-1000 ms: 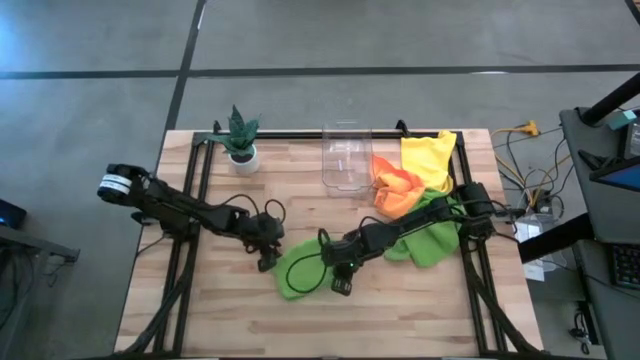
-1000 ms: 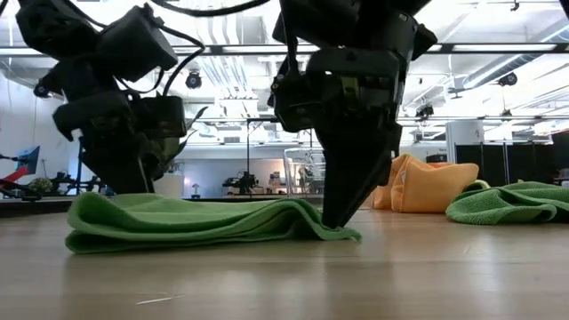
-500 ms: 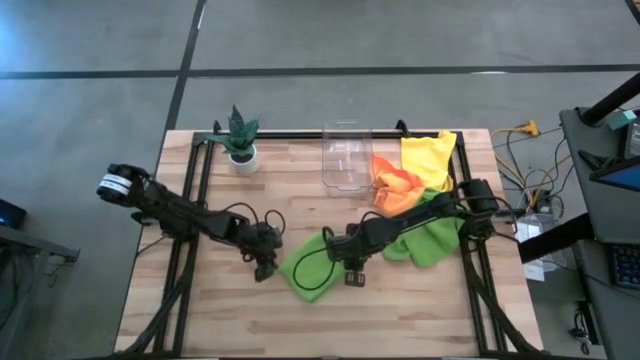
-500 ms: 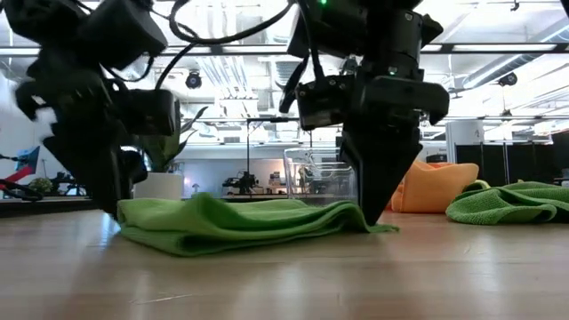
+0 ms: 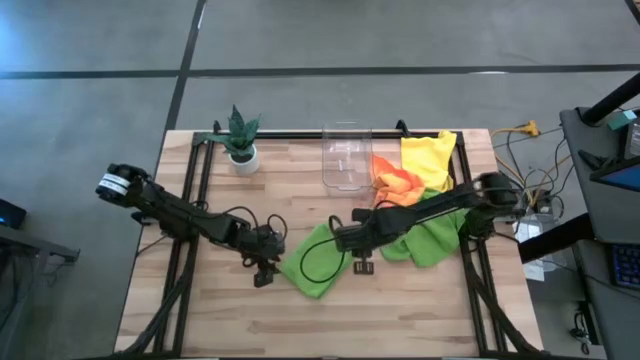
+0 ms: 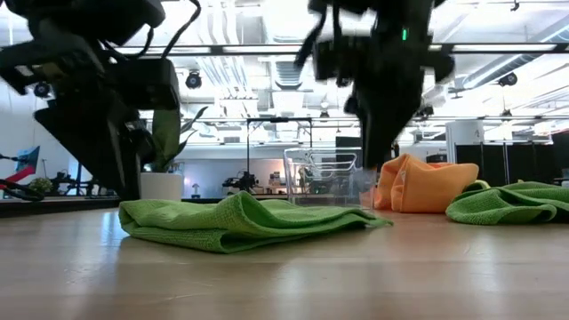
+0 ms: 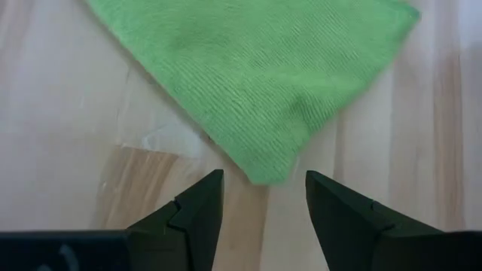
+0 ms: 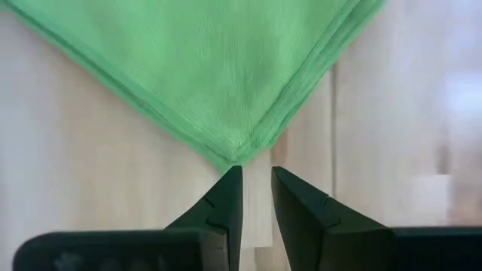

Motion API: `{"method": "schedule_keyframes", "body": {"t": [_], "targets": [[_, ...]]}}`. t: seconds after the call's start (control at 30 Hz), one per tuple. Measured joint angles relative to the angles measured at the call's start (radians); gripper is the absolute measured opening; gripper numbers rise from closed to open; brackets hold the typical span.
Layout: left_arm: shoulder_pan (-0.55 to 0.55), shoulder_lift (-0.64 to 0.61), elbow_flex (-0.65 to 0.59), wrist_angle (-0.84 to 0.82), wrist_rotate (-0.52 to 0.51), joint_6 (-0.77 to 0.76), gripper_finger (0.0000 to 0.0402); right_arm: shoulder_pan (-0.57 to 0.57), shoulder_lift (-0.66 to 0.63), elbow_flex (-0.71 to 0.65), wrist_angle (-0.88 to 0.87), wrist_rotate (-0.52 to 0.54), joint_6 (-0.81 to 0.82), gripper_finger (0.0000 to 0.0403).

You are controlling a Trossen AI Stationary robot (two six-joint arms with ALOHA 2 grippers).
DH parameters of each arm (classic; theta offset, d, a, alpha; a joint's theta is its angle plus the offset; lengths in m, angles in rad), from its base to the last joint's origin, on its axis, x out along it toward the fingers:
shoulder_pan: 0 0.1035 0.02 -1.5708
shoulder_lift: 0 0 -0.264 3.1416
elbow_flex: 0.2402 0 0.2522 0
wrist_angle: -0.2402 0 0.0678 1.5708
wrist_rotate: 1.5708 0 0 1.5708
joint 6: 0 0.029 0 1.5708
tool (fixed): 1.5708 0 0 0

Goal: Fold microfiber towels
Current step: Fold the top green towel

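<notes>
A lime green towel (image 5: pixel 315 265) lies folded in several layers on the wooden table (image 5: pixel 200 310); it also shows in the low view (image 6: pixel 240 222). My left gripper (image 5: pixel 262 272) is open at the towel's left corner (image 7: pixel 263 173), its fingers standing on either side just short of it. My right gripper (image 5: pixel 362 263) is a little open, above the towel's right corner (image 8: pixel 235 159) and clear of it in the low view (image 6: pixel 378 164). A second green towel (image 5: pixel 432 240), an orange one (image 5: pixel 395 190) and a yellow one (image 5: pixel 428 158) lie heaped at the right.
A clear plastic bin (image 5: pixel 347 158) stands at the far middle beside the orange towel. A small potted plant (image 5: pixel 240 138) stands at the far left. Black frame rails run along the table's left and right sides. Bare wood lies along the near edge.
My right gripper has gone toward the table's right and a little far, dragging the green towel's right corner along, then risen clear of it. The towel has slid right and turned into a diamond. My left gripper has shifted slightly toward the near edge.
</notes>
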Motion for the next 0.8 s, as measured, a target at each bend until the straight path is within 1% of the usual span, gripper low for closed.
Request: {"method": "schedule_keyframes", "body": {"t": [0.07,0.17,0.33,0.47,0.63,0.8], "targets": [[0.000,-0.018,0.000,-0.006,0.000,0.113,0.0172,0.015,-0.056,-0.003,0.032,0.000,0.053,0.0068],[-0.002,-0.045,0.000,-0.005,-0.004,0.346,0.0172,0.049,-0.122,-0.020,0.094,0.017,0.142,0.0068],[-0.005,-0.061,0.001,-0.004,-0.024,0.692,0.0172,0.123,-0.192,-0.064,0.172,0.145,0.340,0.0068],[-0.008,-0.058,0.001,-0.006,-0.032,0.973,0.0173,0.183,-0.202,-0.075,0.183,0.200,0.488,0.0068],[-0.026,-0.046,0.001,-0.008,-0.155,1.344,0.0173,0.248,-0.194,-0.077,0.186,0.203,0.605,0.0068],[-0.041,-0.034,0.000,-0.004,-0.169,1.639,0.0173,0.284,-0.172,-0.077,0.185,0.206,0.685,0.0068]]}}
